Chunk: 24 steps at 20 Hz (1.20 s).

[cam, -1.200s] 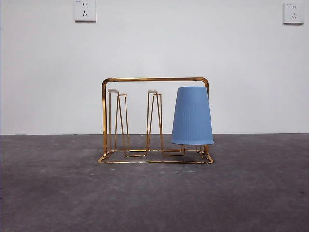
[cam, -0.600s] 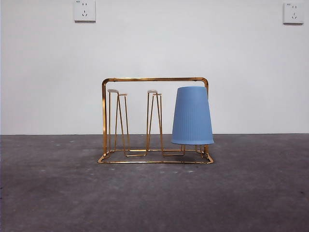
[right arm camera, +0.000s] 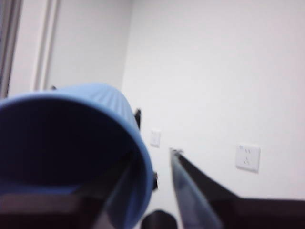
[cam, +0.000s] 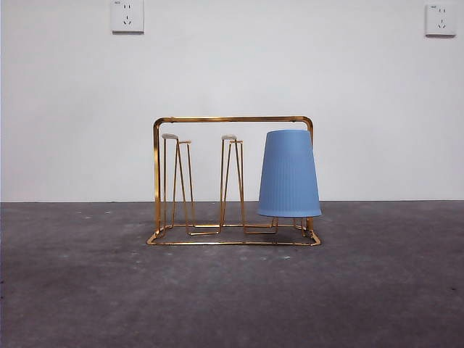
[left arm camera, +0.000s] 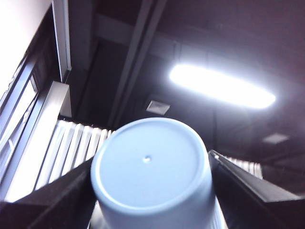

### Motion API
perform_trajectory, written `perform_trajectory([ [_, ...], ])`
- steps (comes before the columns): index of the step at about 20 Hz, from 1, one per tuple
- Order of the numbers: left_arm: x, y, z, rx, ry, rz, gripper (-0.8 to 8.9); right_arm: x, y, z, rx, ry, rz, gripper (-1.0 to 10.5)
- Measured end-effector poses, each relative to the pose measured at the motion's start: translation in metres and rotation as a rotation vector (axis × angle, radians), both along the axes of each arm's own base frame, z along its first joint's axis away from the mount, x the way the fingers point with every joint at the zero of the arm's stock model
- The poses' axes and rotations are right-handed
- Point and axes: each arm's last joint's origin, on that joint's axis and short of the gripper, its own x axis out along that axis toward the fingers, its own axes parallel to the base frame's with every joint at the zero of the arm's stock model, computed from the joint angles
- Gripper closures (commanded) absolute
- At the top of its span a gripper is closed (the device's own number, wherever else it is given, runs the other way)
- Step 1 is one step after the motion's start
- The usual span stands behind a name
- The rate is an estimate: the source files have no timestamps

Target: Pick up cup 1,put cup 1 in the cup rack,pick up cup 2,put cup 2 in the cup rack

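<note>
Two blue ribbed cups are recorded, one of them in both wrist views. In the front view a blue cup is seated upside down on the end peg of the gold cup rack, its mouth just above the wire base; the other hairpin pegs stand bare. No arm is seen in that view. In the left wrist view the left gripper is closed around a pale blue cup: the cup sits between the two black jaws, which flank its side walls, and its closed bottom is turned toward the camera. In the right wrist view the right gripper is opening around the rim of the same held cup: the wall is straddled, one jaw inside the dark mouth and the other outside, so the cup body lies to one side of the jaws. Whether the held cup is cup 1 or cup 2 cannot be told. The cups are judged light, thin-walled plastic, somewhat flexible, smooth yet ribbed enough for grip; fragility is judged low. A side-wall hold, as on the left, is judged steadier for inverting over a peg; a rim pinch is judged likelier to let the cup swing. The rack is judged light, easily nudged by a misaligned cup.
</note>
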Motion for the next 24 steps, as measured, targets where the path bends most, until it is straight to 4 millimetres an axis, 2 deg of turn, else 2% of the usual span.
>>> perform_trajectory([
  [7,0.006,0.016,0.004,0.082,0.016,0.045,8.2,-0.018,-0.022,-0.003,-0.029,0.062,-0.091,7.2],
  [14,0.008,0.034,0.002,0.332,0.074,0.096,8.19,-0.042,-0.05,-0.019,-0.172,0.168,-0.228,7.2],
  [17,0.004,0.038,-0.006,0.458,0.179,0.22,8.19,-0.052,-0.063,-0.028,-0.233,0.215,-0.303,7.2],
  [24,-0.002,0.057,-0.048,0.899,0.378,0.801,8.19,-0.073,-0.088,-0.037,-0.27,0.25,-0.411,7.2],
])
